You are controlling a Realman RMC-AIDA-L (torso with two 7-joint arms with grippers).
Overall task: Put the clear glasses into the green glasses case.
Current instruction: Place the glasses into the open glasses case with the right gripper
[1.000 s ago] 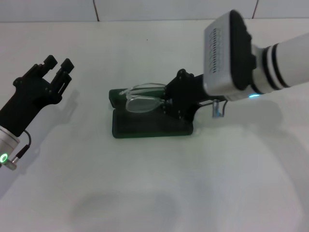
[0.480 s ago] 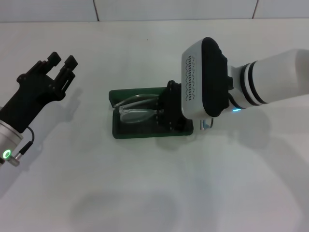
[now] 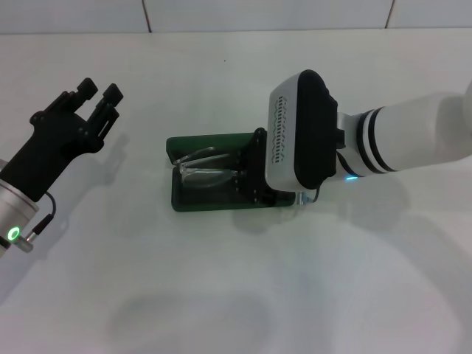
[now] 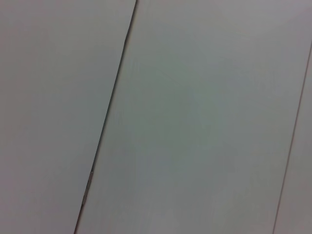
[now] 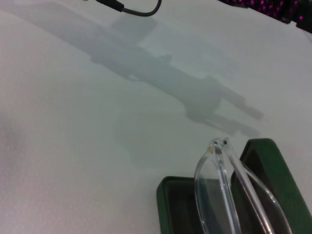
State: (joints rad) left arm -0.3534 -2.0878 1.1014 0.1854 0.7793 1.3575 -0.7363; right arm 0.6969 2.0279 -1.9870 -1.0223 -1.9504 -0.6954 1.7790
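The green glasses case (image 3: 210,201) lies open at the middle of the table, its lid (image 3: 206,141) on the far side. The clear glasses (image 3: 200,169) sit low over the case's dark inside, lenses toward my left. My right gripper (image 3: 247,175) is shut on their right end, down at the case's right half. In the right wrist view the clear glasses (image 5: 228,187) hang just above the case (image 5: 171,197). My left gripper (image 3: 97,93) is parked open at the far left, well away from the case.
The white table (image 3: 221,295) carries nothing else in view. A dark seam runs along the table's far edge (image 3: 147,22). The left wrist view shows only pale panels with a dark seam (image 4: 109,117).
My right gripper has swung left and down, bringing the clear glasses from above the case's back edge to low inside the open case. The left arm shifted only slightly.
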